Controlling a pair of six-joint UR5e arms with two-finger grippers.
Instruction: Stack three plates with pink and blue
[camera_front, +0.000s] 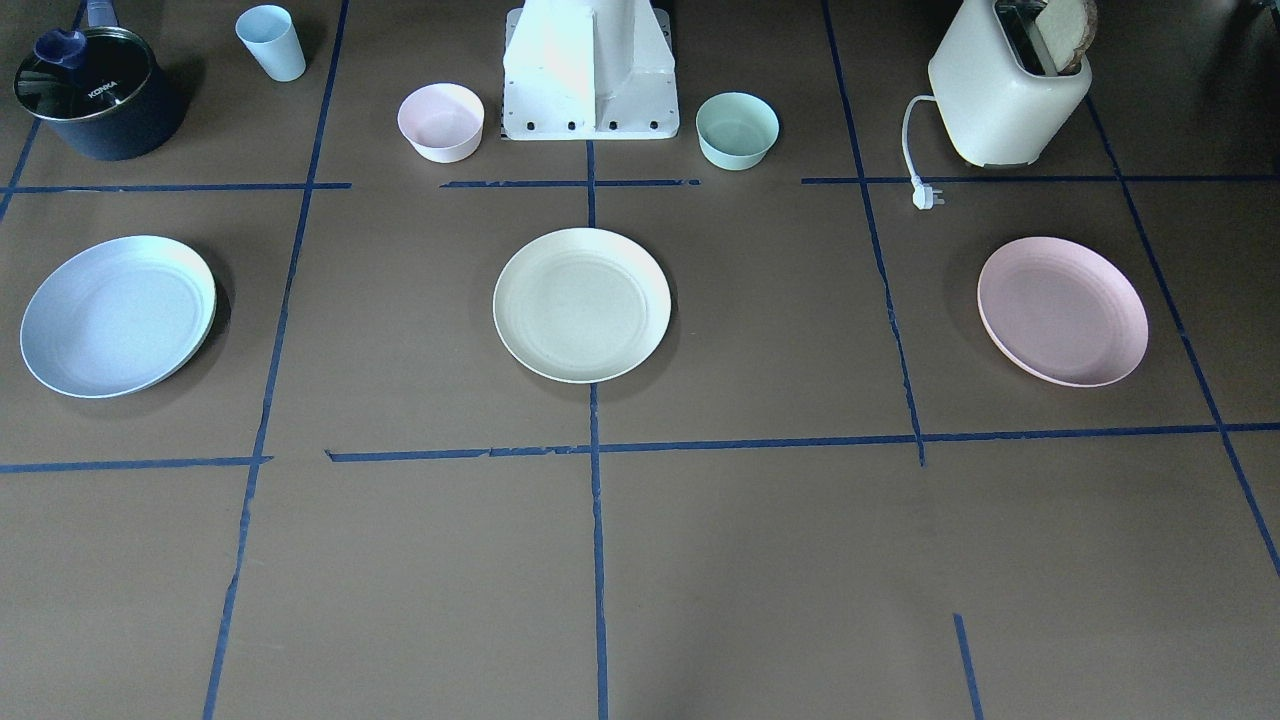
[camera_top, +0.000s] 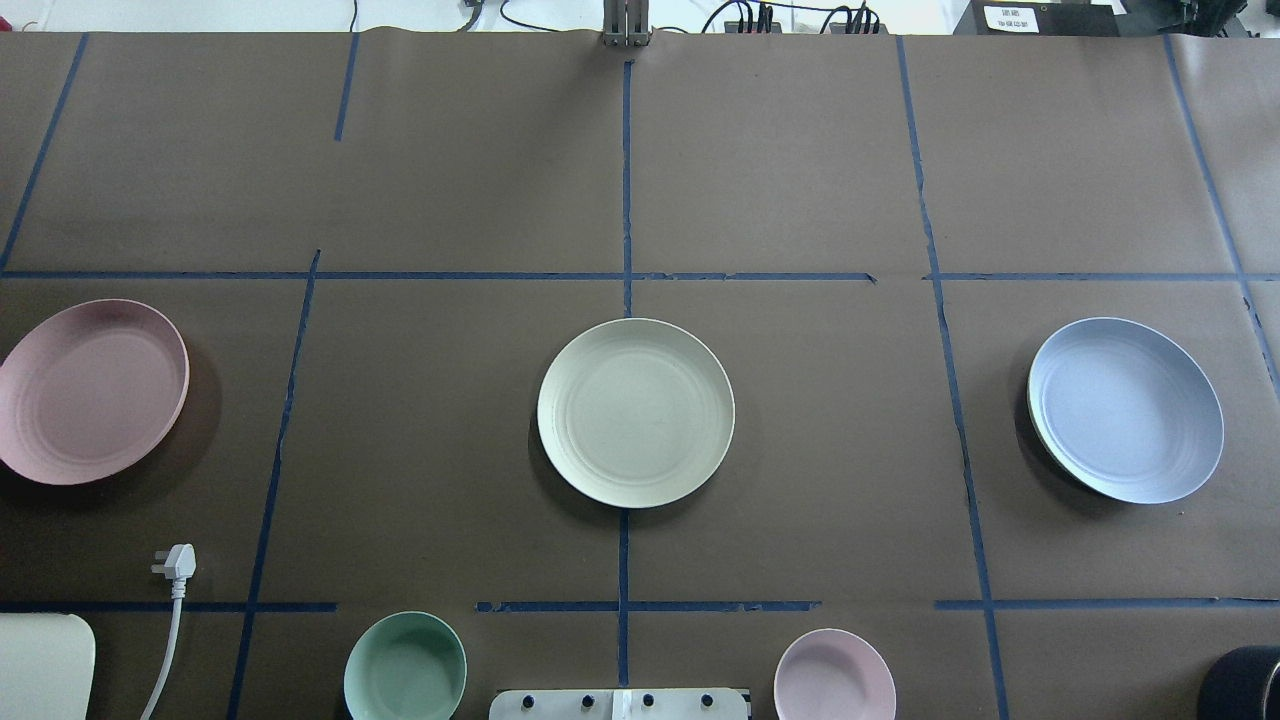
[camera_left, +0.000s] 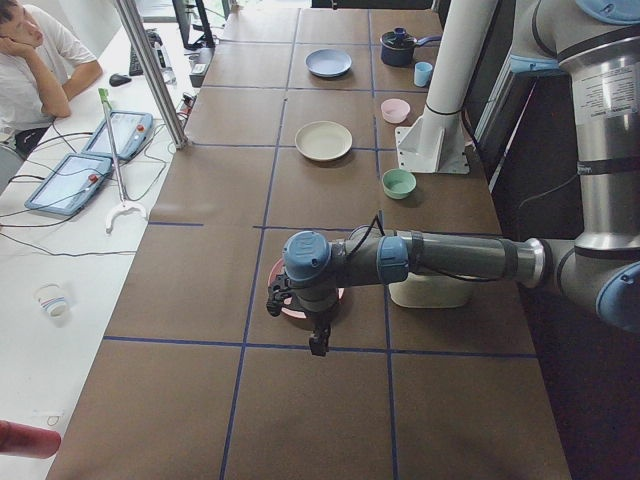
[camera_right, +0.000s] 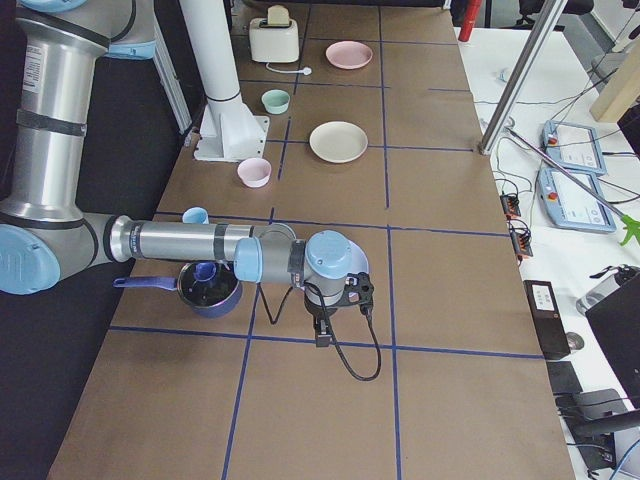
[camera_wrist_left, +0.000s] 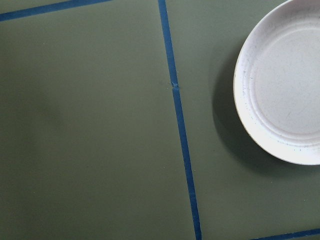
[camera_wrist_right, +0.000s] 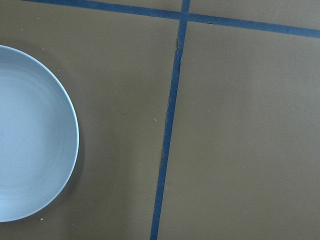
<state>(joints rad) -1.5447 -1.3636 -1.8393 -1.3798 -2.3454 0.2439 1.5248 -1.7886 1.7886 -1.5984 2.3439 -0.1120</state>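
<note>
Left fingers (camera_left: 318, 345) show only in the side view from the robot's left, hanging downward over the surface (camera_top: 800, 150) just beside the pink plate (camera_top: 93, 392); whether they are spread or closed, I cannot tell. Right fingers (camera_right: 320, 335) likewise show only in the opposite side view, pointing down near the pot (camera_front: 100, 95), and their spread cannot be told either. Nothing is seen held by either pair. Three plates lie flat, well apart in a row, none stacked: the pink plate on the robot's left, the cream plate (camera_top: 636, 412) in the middle over a blue tape line (camera_front: 597, 520), and the blue plate (camera_top: 1126, 410) on the robot's right. Two small bowls flank the robot's base (camera_front: 590, 70), a pink bowl (camera_front: 441, 122) and a mint-green bowl (camera_front: 737, 130), each showing only its bare inside. One pale blue cup (camera_front: 271, 42) stands upright near the one dark pot, which wears a glass lid. One cream toaster (camera_front: 1005, 95) holds a slice of bread (camera_front: 1065, 30) in its slot, its cord ending in a loose white plug (camera_front: 928, 197).
</note>
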